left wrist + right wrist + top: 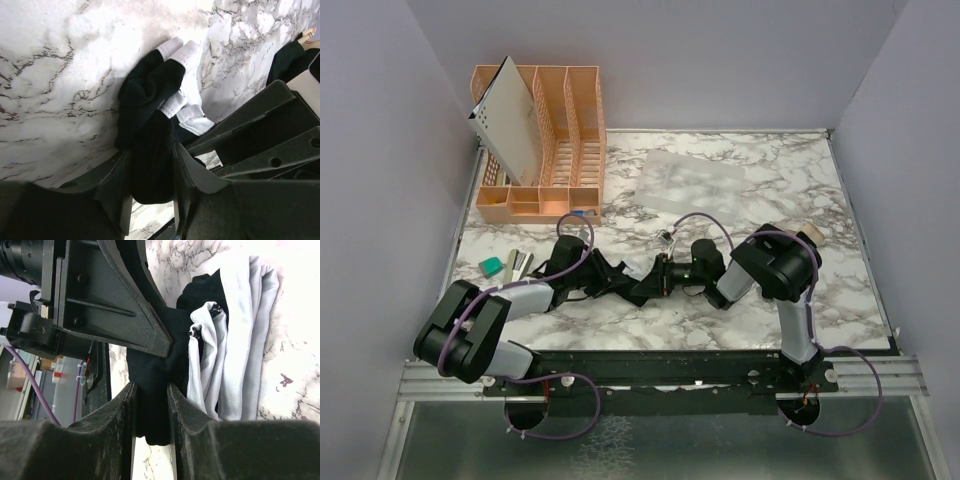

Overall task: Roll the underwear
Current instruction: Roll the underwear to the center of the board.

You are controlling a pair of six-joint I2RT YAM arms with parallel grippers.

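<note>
Two pinches | left claw (152, 175) stretched low across surface (800, 180), clamped on underwear (150, 90) | right claw (151, 407) folded back inward (clamped on same cloth)

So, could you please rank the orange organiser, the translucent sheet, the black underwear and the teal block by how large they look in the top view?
1. orange organiser
2. translucent sheet
3. black underwear, bunched up with an unclear outline, so this place is less sure
4. teal block
</note>
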